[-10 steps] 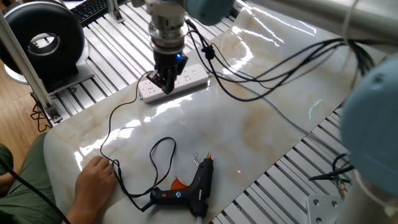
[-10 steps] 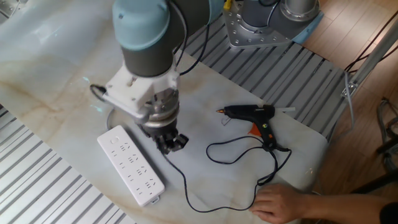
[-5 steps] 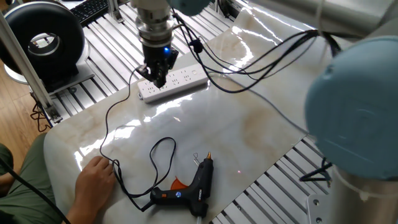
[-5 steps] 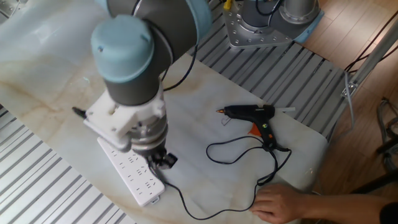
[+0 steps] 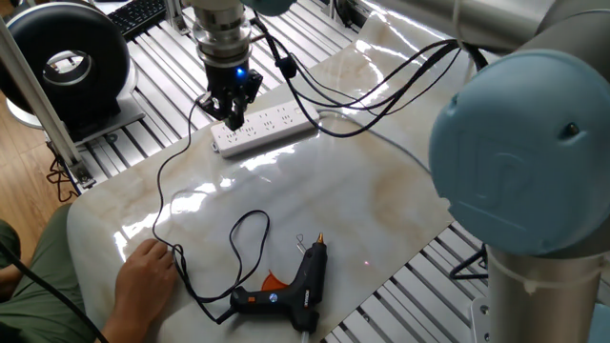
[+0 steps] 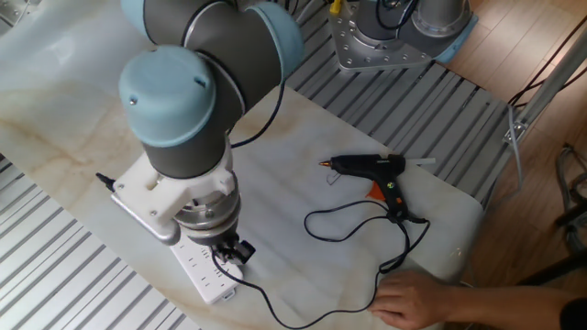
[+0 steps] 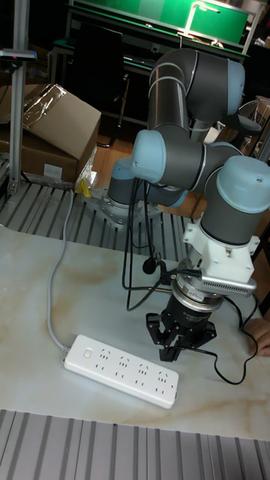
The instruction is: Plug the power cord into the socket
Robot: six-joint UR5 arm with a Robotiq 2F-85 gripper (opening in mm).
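The socket, a long white power strip point(image 5: 272, 126) point(image 7: 120, 359), lies on the marble tabletop; in the other fixed view only its near end point(image 6: 207, 284) shows under the arm. My gripper point(image 5: 232, 114) point(image 6: 230, 258) point(image 7: 178, 343) points straight down over that end, its tips just above the outlet holes. It is shut on the plug of the power cord, and the fingers mostly hide the plug. The thin black cord point(image 5: 164, 181) trails from the gripper across the table to a black glue gun point(image 5: 297, 278) point(image 6: 378, 166).
A person's hand point(image 5: 145, 274) point(image 6: 415, 299) rests on the cord at the table's edge. A black round device point(image 5: 67, 59) and a keyboard point(image 5: 143, 13) sit beyond the slatted metal surround. The strip's grey cable point(image 7: 54, 277) runs off behind. A cardboard box point(image 7: 52, 127) stands in the background.
My gripper, with the plug in it, has moved from beside the strip to above its end, dragging the cord along. The glue gun and the hand stayed put.
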